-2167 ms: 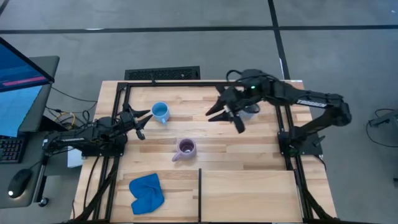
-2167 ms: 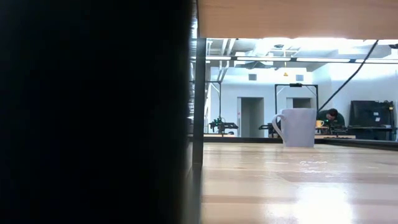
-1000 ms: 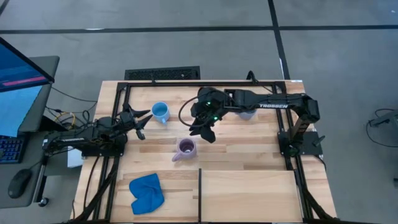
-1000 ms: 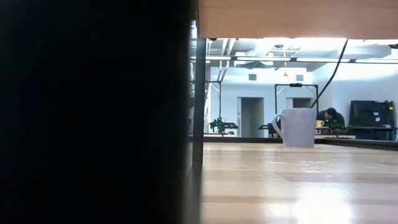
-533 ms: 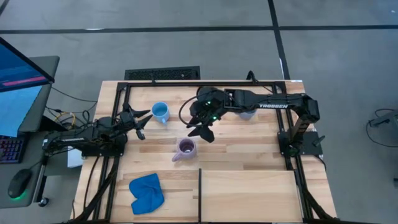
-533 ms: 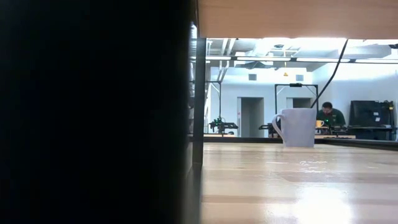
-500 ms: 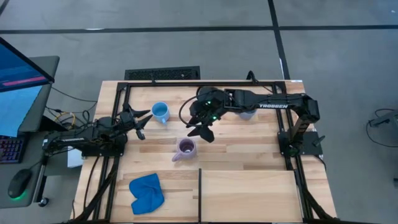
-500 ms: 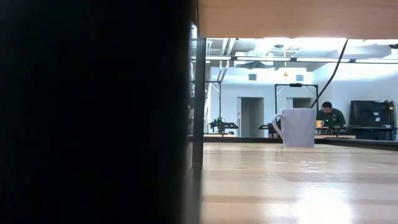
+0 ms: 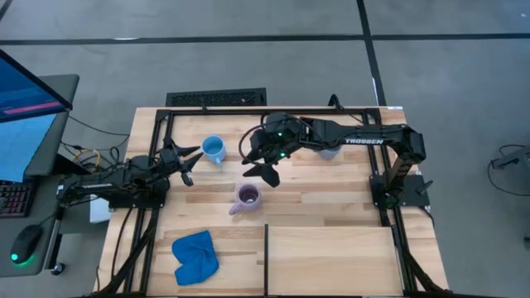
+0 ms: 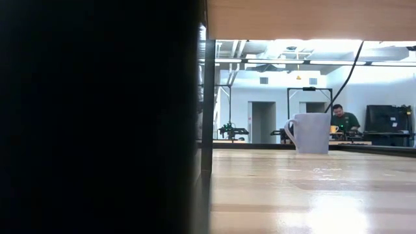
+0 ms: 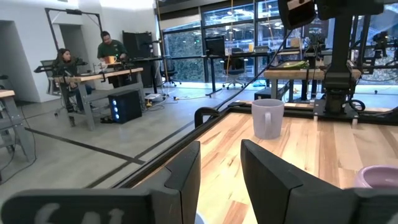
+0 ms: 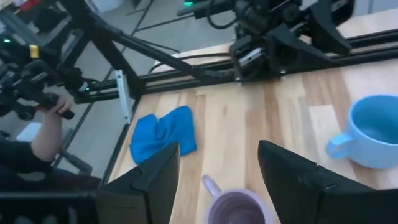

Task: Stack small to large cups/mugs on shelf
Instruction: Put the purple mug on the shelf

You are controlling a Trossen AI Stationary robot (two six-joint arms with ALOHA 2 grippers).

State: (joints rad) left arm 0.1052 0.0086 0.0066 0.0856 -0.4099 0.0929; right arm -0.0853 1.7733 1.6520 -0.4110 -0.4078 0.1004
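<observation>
The lilac mug stands mid-table, with its handle toward the near left. It also shows in the right wrist view. The sky-blue mug stands at the far left, and the grey-blue mug stands far right, mostly under my right arm. My right gripper is open just beyond the lilac mug, and in its wrist view the fingers stand apart above that mug. My left gripper waits open beside the sky-blue mug. The shelf sits at the near right.
A bright blue cloth lies at the near left and also shows in the right wrist view. Black rails border the shelf. A pale mug shows in the low view. A person's hand shows off the table's near side.
My right gripper has gone from over the grey-blue mug toward the table's left. It has then shifted a little farther left, beyond the lilac mug. It has stayed open. The mugs have not moved.
</observation>
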